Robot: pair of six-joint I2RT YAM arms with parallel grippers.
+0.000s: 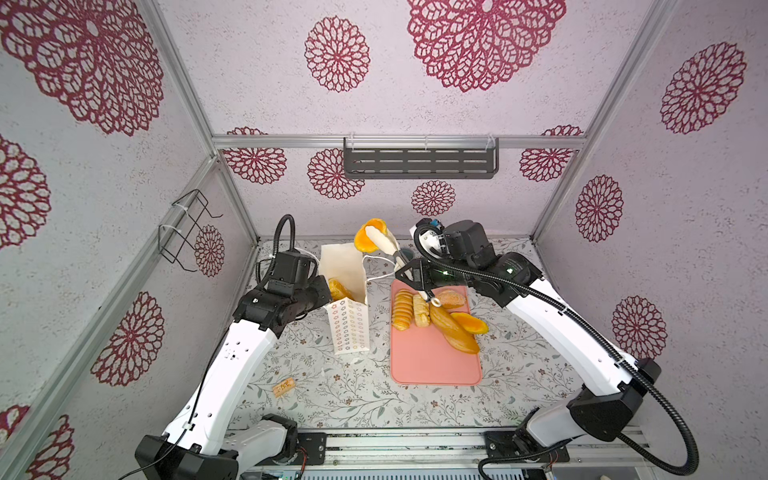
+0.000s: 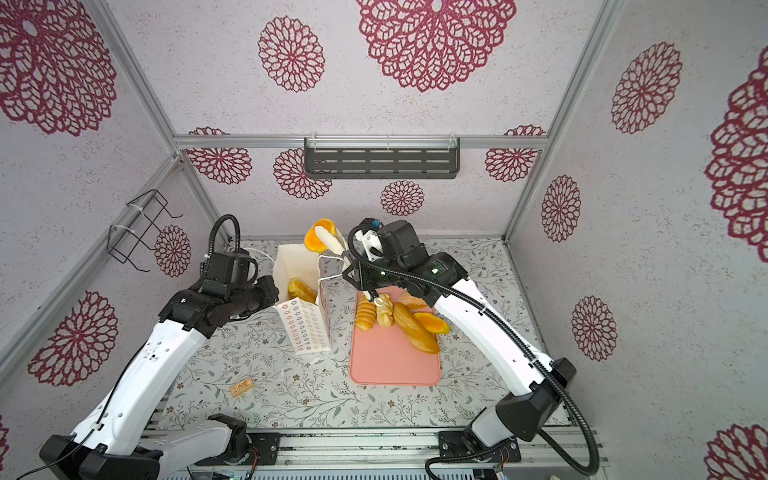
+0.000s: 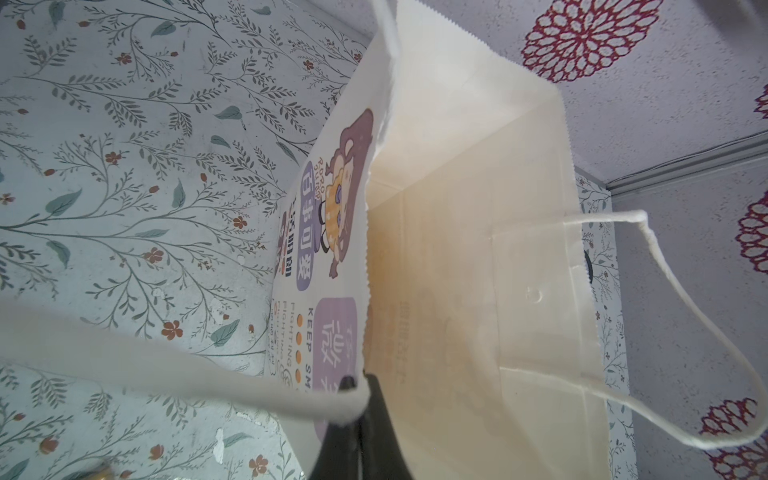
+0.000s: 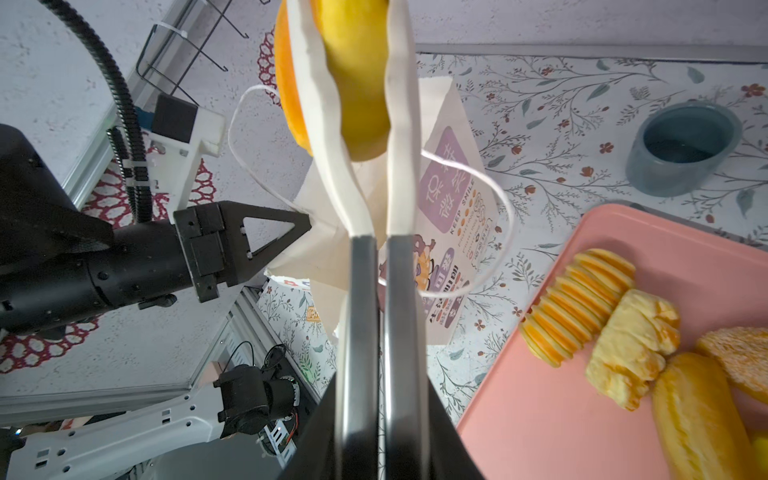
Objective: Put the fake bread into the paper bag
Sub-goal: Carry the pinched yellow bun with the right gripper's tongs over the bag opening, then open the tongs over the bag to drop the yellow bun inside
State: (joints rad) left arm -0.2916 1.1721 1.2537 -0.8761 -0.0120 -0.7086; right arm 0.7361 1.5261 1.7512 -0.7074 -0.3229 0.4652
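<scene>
Over the far rim of the bag (image 1: pixel 341 266), pinched in the white tips of the tongs (image 1: pixel 388 249): one flat orange oval (image 1: pixel 365 241), high and clear of the paper. Lower down, clamped tight round the metal handles of those tongs: right end effector (image 1: pixel 409 272). At the bag's left rim, shut on the paper wall and holding the mouth open: left end effector (image 4: pixel 301 228). Already inside: one brown loaf (image 1: pixel 338 289). Left on the pink tray (image 1: pixel 432 365), touching in a cluster: five more pieces of bread (image 1: pixel 453 332).

Step in hand, by the look of it: the drop. Bring the oval toward the middle of the mouth before lowering; seems nearer the far edge than the centre. Turn it edge-down to slip past the rim. Mind the cord handle (image 4: pixel 500 232) looping just beside the tongs; could snag on the way out. Lower until well below the rim, then ease the squeeze slowly to spread the tips. Keep the left grip firm and still, against tipping or folding of the light paper. Avoid dropping from height; might bounce off the loaf or knock the rim. Lift straight up afterwards.
</scene>
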